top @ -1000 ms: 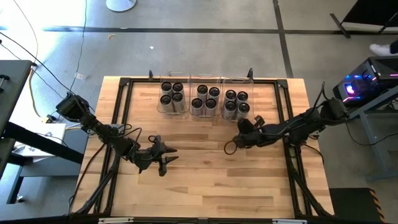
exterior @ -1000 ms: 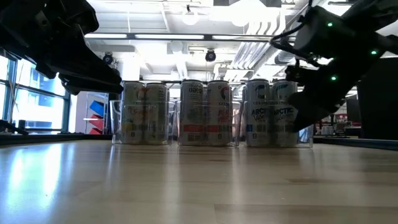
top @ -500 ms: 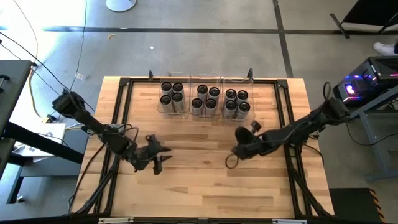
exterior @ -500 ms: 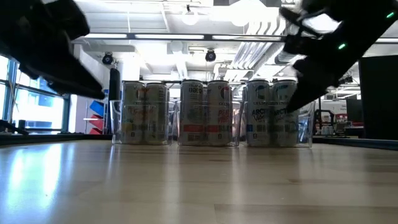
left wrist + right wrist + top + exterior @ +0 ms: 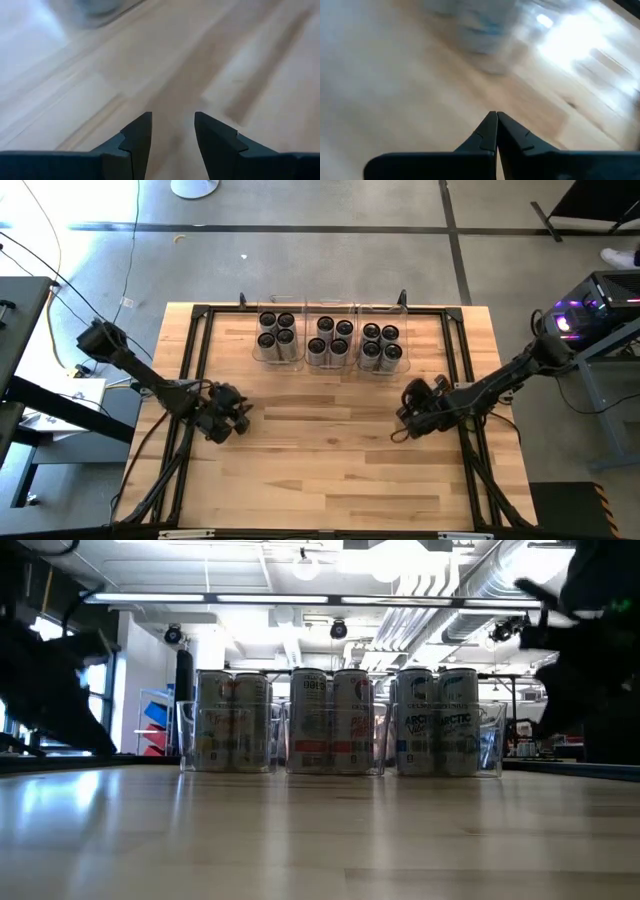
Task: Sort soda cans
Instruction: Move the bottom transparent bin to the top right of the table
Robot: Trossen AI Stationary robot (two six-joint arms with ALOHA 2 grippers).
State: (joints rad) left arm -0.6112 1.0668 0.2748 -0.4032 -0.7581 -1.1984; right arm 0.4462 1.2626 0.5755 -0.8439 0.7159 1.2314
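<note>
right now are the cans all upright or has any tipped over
All upright. The high view shows only round tops on the soda cans inside the three clear bins; the low view shows them standing vertical.

Twelve soda cans (image 5: 330,340) are standing upright at the far side of the table. They are sitting in three groups of four, side by side. The left group (image 5: 232,722) is showing yellowish labels. The middle group (image 5: 334,722) is showing red on its labels. The right group (image 5: 440,722) is showing blue labels. All the tops are looking round and dark.

Bright overhead light; wrist views blurred.
</note>
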